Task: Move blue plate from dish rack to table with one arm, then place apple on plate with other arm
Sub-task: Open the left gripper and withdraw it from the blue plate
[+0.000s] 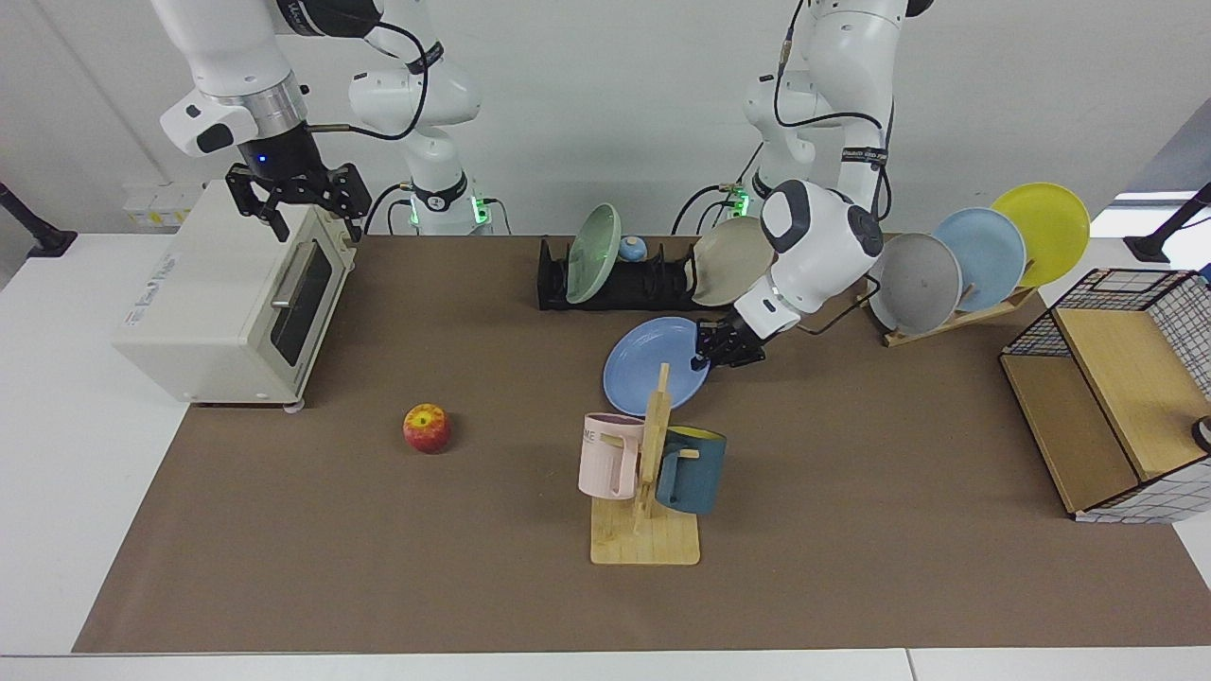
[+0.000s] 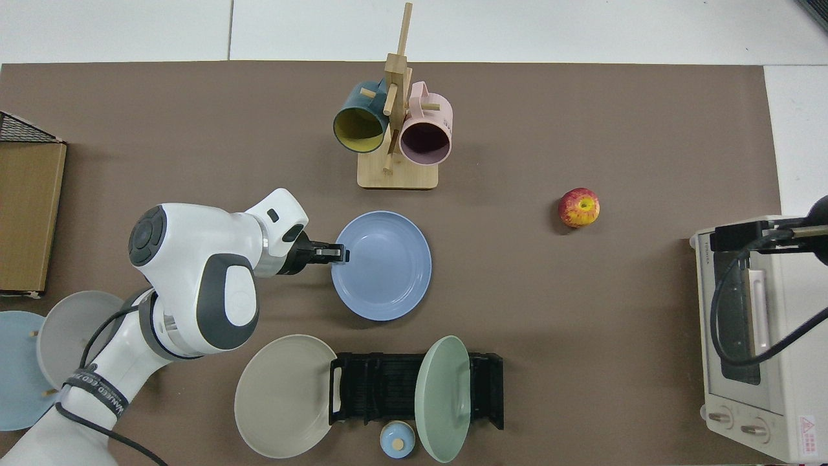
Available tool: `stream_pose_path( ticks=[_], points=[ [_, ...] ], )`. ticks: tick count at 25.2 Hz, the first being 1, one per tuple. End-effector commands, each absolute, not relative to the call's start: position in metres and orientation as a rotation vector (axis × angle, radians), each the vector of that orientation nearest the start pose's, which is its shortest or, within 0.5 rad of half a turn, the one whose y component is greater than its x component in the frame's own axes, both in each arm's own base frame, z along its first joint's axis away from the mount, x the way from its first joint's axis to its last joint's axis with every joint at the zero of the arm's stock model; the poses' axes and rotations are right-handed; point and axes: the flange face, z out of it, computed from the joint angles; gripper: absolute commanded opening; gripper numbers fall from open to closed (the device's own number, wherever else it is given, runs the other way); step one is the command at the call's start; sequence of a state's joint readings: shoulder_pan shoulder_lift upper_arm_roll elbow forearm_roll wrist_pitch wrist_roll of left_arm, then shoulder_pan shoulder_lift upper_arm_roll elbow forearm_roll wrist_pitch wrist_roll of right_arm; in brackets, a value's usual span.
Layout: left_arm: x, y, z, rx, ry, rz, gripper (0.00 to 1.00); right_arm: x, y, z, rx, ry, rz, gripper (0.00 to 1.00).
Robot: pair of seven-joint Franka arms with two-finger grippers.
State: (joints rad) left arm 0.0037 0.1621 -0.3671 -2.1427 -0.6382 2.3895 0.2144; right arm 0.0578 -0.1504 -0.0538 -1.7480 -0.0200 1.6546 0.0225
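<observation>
Blue plate point(image 1: 655, 365) point(image 2: 381, 265) is shown out of the dish rack point(image 1: 624, 276) point(image 2: 388, 390), its rim at the opening fingers of the left gripper point(image 1: 708, 355) point(image 2: 341, 254) between the rack and the wooden mug stand point(image 1: 647, 492); whether it is resting on the table point(image 1: 851, 492) or just above it cannot be told. Apple point(image 1: 427, 427) point(image 2: 579, 207) is seen on the brown mat, well apart from the plate. Right gripper point(image 1: 301, 210) is held spread open and empty above the toaster oven point(image 1: 227, 303), its arm waiting.
</observation>
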Motion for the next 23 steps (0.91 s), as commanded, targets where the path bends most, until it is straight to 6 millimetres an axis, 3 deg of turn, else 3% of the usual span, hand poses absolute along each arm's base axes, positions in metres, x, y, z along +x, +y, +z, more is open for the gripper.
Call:
stream_pose_path(
  ticks=[1,11,14,15,16,23],
  points=[
    [0.529,-0.208,0.342,2.618,-0.134,0.076,0.38,0.512,-0.006,0.632,-3.135,-0.008,-0.115,1.00],
    [0.525,-0.211,0.355,2.613,-0.160,0.038,0.73,0.512,-0.006,0.632,-3.135,-0.008,-0.115,1.00],
    [0.520,-0.210,0.376,2.618,-0.190,-0.036,0.81,0.512,-0.006,0.632,-3.135,-0.008,-0.115,1.00],
    [0.519,-0.208,0.383,2.637,-0.212,-0.046,0.87,0.512,-0.006,0.632,-3.135,-0.008,-0.115,1.00],
    [0.519,-0.205,0.390,2.666,-0.242,-0.052,1.00,0.512,-0.006,0.632,-3.135,-0.008,-0.115,1.00],
    [0.500,-0.176,0.475,2.919,-0.396,-0.118,1.00,0.512,-0.006,0.632,-3.135,-0.008,-0.115,1.00]
  ],
)
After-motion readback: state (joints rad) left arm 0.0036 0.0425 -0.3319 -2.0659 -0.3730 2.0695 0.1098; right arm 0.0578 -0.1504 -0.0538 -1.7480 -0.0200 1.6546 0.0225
